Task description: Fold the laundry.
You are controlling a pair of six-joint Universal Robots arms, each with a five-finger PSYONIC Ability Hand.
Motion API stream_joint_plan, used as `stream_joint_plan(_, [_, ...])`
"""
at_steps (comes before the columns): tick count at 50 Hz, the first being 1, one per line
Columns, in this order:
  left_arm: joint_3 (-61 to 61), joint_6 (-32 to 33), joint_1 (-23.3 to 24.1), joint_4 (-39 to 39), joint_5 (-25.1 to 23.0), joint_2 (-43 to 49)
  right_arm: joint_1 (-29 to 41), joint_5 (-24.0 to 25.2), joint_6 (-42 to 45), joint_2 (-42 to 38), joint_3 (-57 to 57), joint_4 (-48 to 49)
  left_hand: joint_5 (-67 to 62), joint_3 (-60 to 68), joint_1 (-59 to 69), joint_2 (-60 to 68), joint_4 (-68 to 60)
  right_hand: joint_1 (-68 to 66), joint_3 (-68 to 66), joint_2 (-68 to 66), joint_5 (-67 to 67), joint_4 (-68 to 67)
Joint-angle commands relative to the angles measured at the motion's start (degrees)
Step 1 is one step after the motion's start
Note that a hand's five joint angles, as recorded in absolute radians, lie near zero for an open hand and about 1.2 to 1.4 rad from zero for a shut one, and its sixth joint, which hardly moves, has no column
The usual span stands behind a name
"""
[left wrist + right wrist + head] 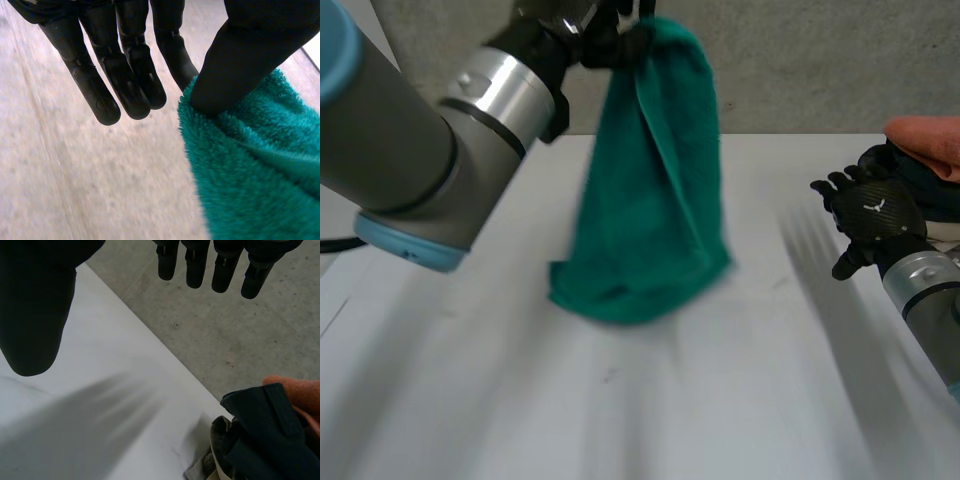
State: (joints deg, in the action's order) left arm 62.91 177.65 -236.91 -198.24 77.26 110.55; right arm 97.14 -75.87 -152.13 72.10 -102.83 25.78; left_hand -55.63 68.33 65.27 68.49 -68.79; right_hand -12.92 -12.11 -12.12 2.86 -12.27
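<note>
Closest to the head camera, the left arm (410, 150) is reaching in from the left, its brushed grey joint and light-blue cap looming large. It is ending high up in the left hand (590, 35), which is gripping the top edge of a green towel (650, 180). That towel is hanging in long vertical folds over the middle of the white table (620, 420), and its lower end is hanging free above the table top. Where the head view is giving just a dark clump at the cloth's top, the left wrist view is making the grip plain. The thumb (240, 65) is pressing into the towel's edge and pinching it against the nearest finger, while the other fingers (130, 75) are stretching out straight, side by side and clear of the cloth. The same view is bringing out the towel's thick, fuzzy terry pile. Further right, well apart from the towel, the right hand (870, 215) is hovering over the table's right side, glossy black and holding nothing. Its own wrist view is showing the fingers straight with gaps between them and the thumb standing wide apart, above the table's edge and a rough concrete floor (225, 325). At the far right a heap of clothes is lying on the table. An orange cloth (925, 140) is resting on a dark navy garment (932, 195), and the right wrist view is adding a crumpled beige piece (220, 452) beneath them.
</note>
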Motion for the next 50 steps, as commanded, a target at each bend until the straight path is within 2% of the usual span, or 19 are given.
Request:
stream_joint_plan(1, [4.49, 1.99, 0.22, 2.24, 3.51, 2.65, -0.28, 0.46, -3.43, -0.12, 1.05, -2.04, -14.37, 11.67, 14.73, 11.51, -11.21, 2.92, 2.11, 2.12, -2.86, 2.27])
stream_joint_plan(7, [6.08, 5.68, 0.48, 4.61, 4.48, 2.3, 0.51, 2.13, -7.56, -1.43, 4.73, -11.88, -14.37, 11.67, 14.73, 11.51, -11.21, 2.92, 2.11, 2.12, -2.86, 2.27])
stream_joint_plan(10, [6.78, 6.3, 1.01, 6.1, 4.39, 0.11, 1.21, 5.2, -13.53, -5.12, 9.47, -17.07, -14.37, 11.67, 14.73, 11.51, -11.21, 2.92, 2.11, 2.12, -2.86, 2.27])
stream_joint_plan(14, [8.1, 6.48, 1.45, 7.25, 4.48, -2.71, 4.28, 13.45, -21.52, -11.18, 15.36, -26.27, -14.37, 11.67, 14.73, 11.51, -11.21, 2.92, 2.11, 2.12, -2.86, 2.27])
stream_joint_plan(19, [9.68, 6.39, 1.45, 7.16, 4.57, -4.21, 6.4, 17.6, -22.33, -13.83, 17.57, -32.81, -14.37, 11.67, 14.73, 11.51, -11.21, 2.92, 2.11, 2.12, -2.86, 2.27])
stream_joint_plan(20, [10.2, 6.39, 1.45, 7.16, 4.57, -4.29, 6.4, 17.43, -22.33, -13.92, 17.75, -32.72, -14.37, 11.67, 14.73, 11.51, -11.21, 2.92, 2.11, 2.12, -2.86, 2.27])
stream_joint_plan(21, [10.47, 6.39, 1.36, 7.34, 4.57, -4.21, 6.49, 16.99, -22.51, -14.27, 18.01, -32.03, -14.37, 11.67, 14.73, 11.51, -11.21, -9.46, -10.27, -10.26, 9.52, -10.11])
stream_joint_plan(23, [11.35, 6.48, 0.58, 7.43, 4.57, -4.21, 6.57, 16.11, -23.12, -14.71, 18.01, -30.62, -14.37, 11.67, 14.73, 11.51, -11.21, -40.39, -41.2, -41.2, 40.45, -41.04])
stream_joint_plan(24, [11.53, 6.48, 0.48, 7.51, 4.57, -4.21, 6.49, 14.11, -23.39, -14.97, 18.19, -28.96, -14.37, 11.67, 14.73, 11.51, -11.21, -66.81, -67.62, -67.62, 66.87, -67.46])
stream_joint_plan(26, [12.49, 6.39, -0.13, 7.34, 4.57, -4.21, 6.4, 11.38, -22.78, -14.45, 18.19, -27.19, -14.37, 11.67, 14.73, 11.51, -11.21, -67.08, -67.89, -67.88, 67.14, -67.73])
stream_joint_plan(29, [13.9, 6.48, -2.5, 7.43, 4.57, -4.29, 6.4, 2.25, -19.54, -12.35, 18.1, -22.46, -14.37, 11.67, 14.73, 11.51, -11.21, -67.08, -67.89, -67.88, 67.14, -67.73])
stream_joint_plan(31, [14.95, 6.48, -4.69, 7.95, 4.57, -4.38, 6.4, -0.23, -16.55, -8.58, 17.84, -21.48, -14.37, 11.67, 14.73, 11.51, -11.21, -67.08, -67.89, -67.88, 67.14, -67.73])
stream_joint_plan(35, [15.75, 7.09, -7.68, 10.75, 4.57, -4.38, 5.78, -0.33, -5.13, 2.32, 15.91, -22.0, -14.37, 11.67, 14.73, 11.51, -11.21, -67.08, -67.89, -67.88, 67.14, -67.73])
stream_joint_plan(36, [15.92, 7.35, -8.3, 11.72, 4.48, -4.38, 6.05, 0.28, -0.06, 5.39, 15.29, -22.87, -14.37, 11.67, 14.73, 11.51, -11.21, -67.08, -67.89, -67.88, 67.14, -67.73])
stream_joint_plan(41, [16.98, 9.46, -10.94, 16.38, 4.39, -3.95, 6.31, 0.29, 9.73, 12.0, 16.08, -28.66, -14.37, 11.67, 14.73, 11.51, -11.21, -67.08, -67.89, -67.88, 67.14, -67.73])
stream_joint_plan(46, [18.38, 12.01, -12.0, 19.2, 4.39, -1.14, 6.4, 0.11, 13.7, 14.29, 18.18, -38.16, -14.37, 11.67, 14.73, 11.51, -11.21, -67.08, -67.89, -67.88, 67.14, -67.73])
stream_joint_plan(50, [18.56, 14.12, -12.08, 19.2, 4.22, 2.38, 6.57, 0.11, 15.45, 10.97, 19.77, -44.31, -14.37, 11.67, 14.73, 11.51, -11.21, -67.08, -67.89, -67.88, 67.14, -67.73])
